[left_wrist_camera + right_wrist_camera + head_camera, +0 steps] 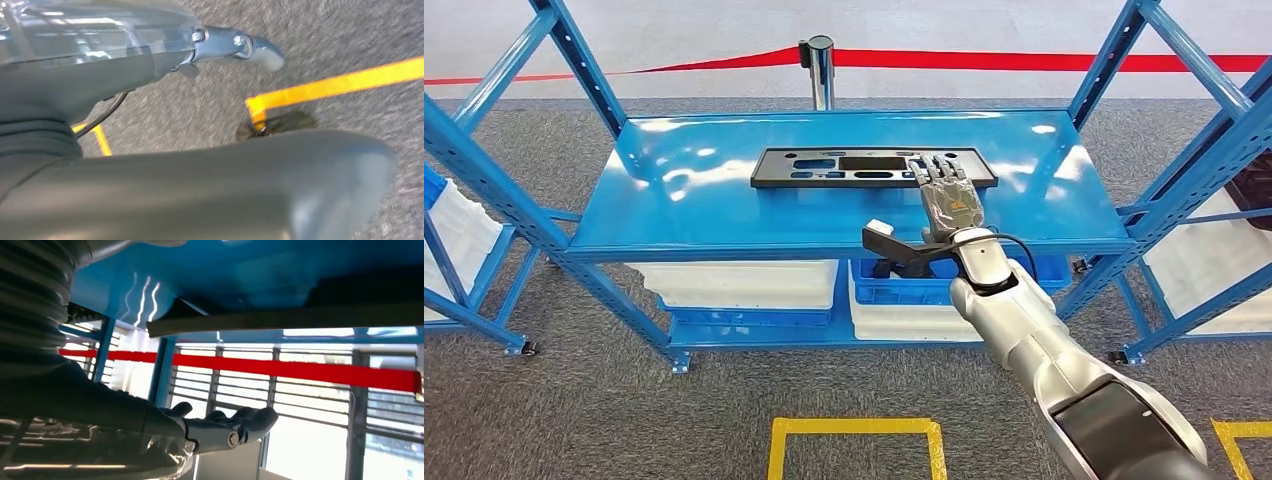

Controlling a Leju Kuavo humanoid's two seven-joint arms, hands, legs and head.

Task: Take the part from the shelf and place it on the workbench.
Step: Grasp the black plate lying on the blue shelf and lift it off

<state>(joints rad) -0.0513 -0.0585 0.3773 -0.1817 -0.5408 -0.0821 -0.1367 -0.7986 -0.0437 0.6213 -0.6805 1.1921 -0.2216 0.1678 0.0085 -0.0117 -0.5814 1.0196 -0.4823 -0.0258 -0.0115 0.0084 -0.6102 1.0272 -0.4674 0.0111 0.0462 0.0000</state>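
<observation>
While the black part (874, 167) lies flat on the top level of the blue shelf (724, 225), toward its far side, my right hand (944, 190) reaches over the part's right end. Fingers (936, 168) spread, extended over the panel's right portion; whether they touch it I cannot tell. From the right wrist view the fingers (250, 420) look loosely curled and apart, grasping nothing. Left hand (200, 190) hangs low over grey carpet with yellow floor tape (345, 82); too close and blurred to tell if clenched or released.

Progress, as I judge it: early. Part not yet lifted; the grasp, the carry and the placing on the counter all remain.

Surroundings: white bins (734, 283) and a blue crate (904, 285) on the lower level. Slanted blue braces (574, 60) at both ends of the shelf. Beyond it, a stanchion post (821, 70) with red barrier tape (1044, 60). Nothing lies on the part; the right-hand braces look like the nearest obstruction when lifting out.
</observation>
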